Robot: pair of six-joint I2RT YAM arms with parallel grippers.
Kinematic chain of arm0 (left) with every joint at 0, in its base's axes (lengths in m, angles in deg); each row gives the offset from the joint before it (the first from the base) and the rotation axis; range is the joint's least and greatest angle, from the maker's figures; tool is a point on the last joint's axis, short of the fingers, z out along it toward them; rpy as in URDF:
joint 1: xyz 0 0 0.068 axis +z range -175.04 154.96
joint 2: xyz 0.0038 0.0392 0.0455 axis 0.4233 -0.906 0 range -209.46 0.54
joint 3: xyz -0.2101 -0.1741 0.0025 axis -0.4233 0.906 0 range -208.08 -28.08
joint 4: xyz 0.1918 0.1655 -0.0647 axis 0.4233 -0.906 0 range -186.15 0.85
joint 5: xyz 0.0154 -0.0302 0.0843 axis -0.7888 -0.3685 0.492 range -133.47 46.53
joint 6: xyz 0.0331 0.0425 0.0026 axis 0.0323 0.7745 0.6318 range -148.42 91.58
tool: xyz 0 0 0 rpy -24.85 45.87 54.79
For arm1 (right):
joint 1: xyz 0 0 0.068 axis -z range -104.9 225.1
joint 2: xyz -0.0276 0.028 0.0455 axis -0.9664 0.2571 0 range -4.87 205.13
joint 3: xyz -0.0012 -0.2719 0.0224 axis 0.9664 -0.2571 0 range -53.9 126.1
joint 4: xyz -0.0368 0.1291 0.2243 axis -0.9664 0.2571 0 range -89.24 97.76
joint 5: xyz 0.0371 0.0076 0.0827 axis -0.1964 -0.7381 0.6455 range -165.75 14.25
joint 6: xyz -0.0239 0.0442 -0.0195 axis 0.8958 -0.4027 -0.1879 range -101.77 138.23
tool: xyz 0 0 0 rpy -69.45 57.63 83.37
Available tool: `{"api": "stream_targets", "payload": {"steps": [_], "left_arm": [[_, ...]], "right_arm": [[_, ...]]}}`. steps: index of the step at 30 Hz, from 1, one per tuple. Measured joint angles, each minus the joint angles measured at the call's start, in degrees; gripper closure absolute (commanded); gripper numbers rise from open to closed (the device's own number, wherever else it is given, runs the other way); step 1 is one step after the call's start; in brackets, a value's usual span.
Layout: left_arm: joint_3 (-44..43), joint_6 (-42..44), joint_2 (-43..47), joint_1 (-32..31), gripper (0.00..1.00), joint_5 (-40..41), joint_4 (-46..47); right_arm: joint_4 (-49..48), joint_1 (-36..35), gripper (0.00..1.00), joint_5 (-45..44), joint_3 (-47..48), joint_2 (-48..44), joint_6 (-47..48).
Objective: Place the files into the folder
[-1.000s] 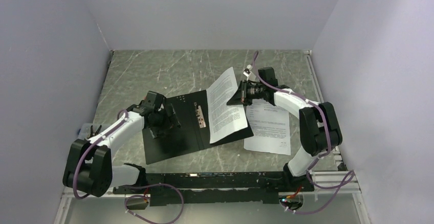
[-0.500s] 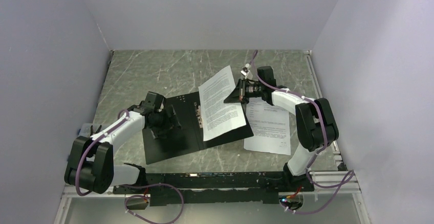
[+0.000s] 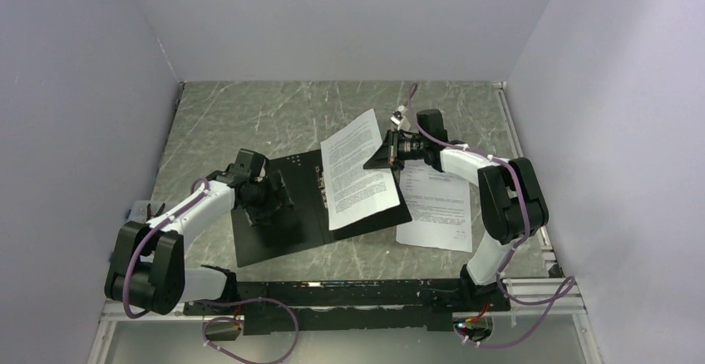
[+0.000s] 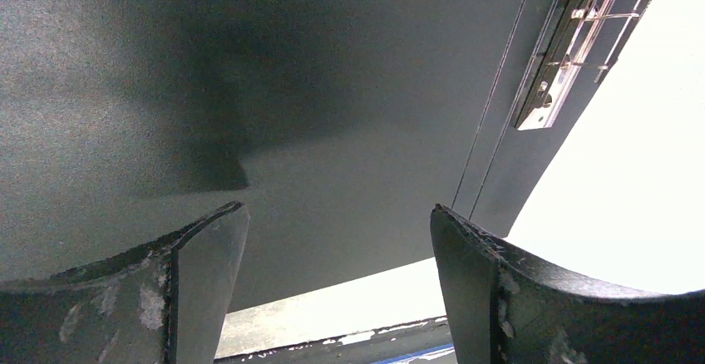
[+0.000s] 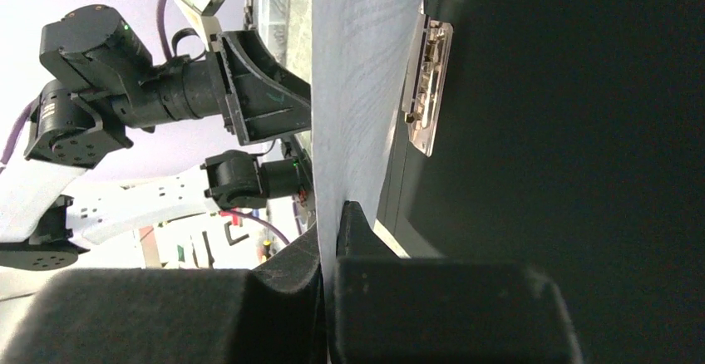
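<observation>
Setting: grey marbled table (image 3: 249,115), pale walls (image 3: 349,23) on three sides.

Sheet (image 3: 357,173): one printed page lies over the right half of the open folder (image 3: 274,243). Its left edge is close to the clip (image 3: 324,191) at the spine and its right side is lifted off the surface. It sits at a slant, not yet squared to the folder.

Right gripper (image 3: 378,159): clenched on the sheet's right edge, with paper visible between the closed fingers in the right wrist view. An edge pinch looks like the only workable hold on something this thin. Keeping that side raised should let the page slide toward the clip without snagging (my reading, not observed).

Folder: open flat, black inside up, near the middle of the table.

Left gripper (image 3: 270,202): over the left half of the folder, jaws spread wide and grasping nothing. The left wrist view shows black cover and a strip of the table and its edge between the fingers. Whether the tips touch the cover cannot be told. The position suggests it is there to pin the folder open and stop it shifting while the page goes in.

Other sheets (image 3: 436,206): flat on the table just right of the folder, under the right arm, not yet filed.
</observation>
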Motion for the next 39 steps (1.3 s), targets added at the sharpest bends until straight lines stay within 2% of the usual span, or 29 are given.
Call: {"api": "stream_targets", "payload": {"steps": [15,39], "left_arm": [[0.1,0.2,0.0,0.3,0.14,-0.4,0.0],[0.1,0.6,0.0,0.7,0.14,-0.4,0.0]], "right_arm": [[-1.0,2.3,1.00,-0.4,-3.9,-7.2,-0.2],[-8.0,1.0,1.00,-0.3,-5.7,-3.2,-4.7]]}}
